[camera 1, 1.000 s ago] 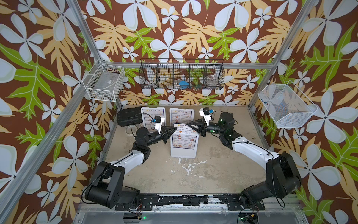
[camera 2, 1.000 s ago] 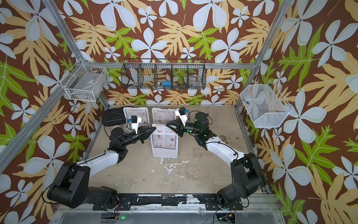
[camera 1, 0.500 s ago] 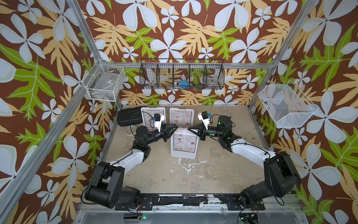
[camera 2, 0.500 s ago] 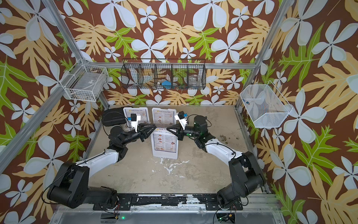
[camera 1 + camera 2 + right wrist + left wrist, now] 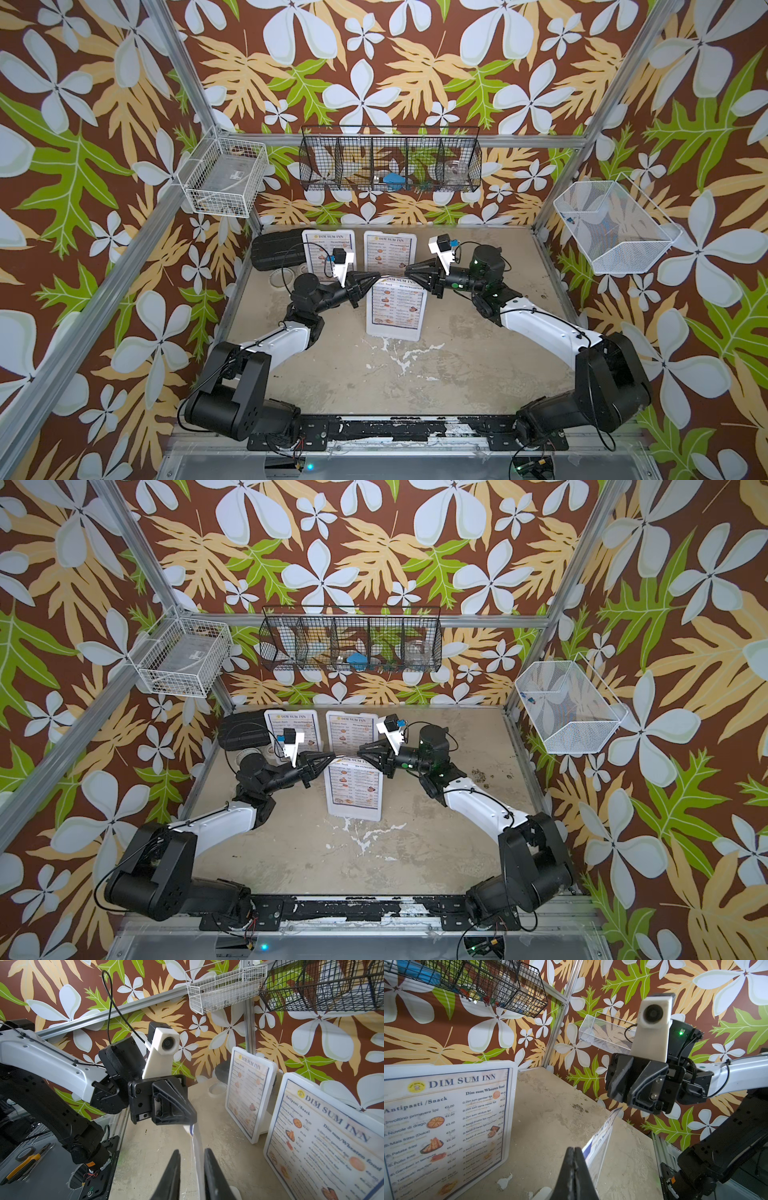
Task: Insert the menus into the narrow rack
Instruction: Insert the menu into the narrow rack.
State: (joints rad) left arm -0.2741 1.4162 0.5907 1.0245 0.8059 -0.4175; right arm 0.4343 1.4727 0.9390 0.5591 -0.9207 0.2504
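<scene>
Loud floral wallpaper all round, scuffed beige tabletop (image 5: pixel 332 365) underneath. The middle menu (image 5: pixel 395 305) is up on edge in the centre of it, with both arms at its top corners.

The left pincer (image 5: pixel 192 1120) is squeezed fully together right at one corner, and it looks like it has the sheet nipped. The right pincer (image 5: pixel 192 1167) has its jaws slightly apart with the sheet's edge running between them, so I'd call that straddling, not gripping.

The back-left menu (image 5: pixel 322 249) and back-right menu (image 5: pixel 388 251) lean on white panels by the rear wall.

Handling-wise this looks like thin glossy laminate: super light, floppy and slick. I reckon it'll bow or slip out of a shallow bite, so grab well in at both top corners and keep it taut.

Hard to tell:
- whether its bottom edge touches the tabletop
- which rack is meant. My guess is the white holder in the centre of the table.
- the back-left menu, which is partly covered by the left arm's camera
</scene>
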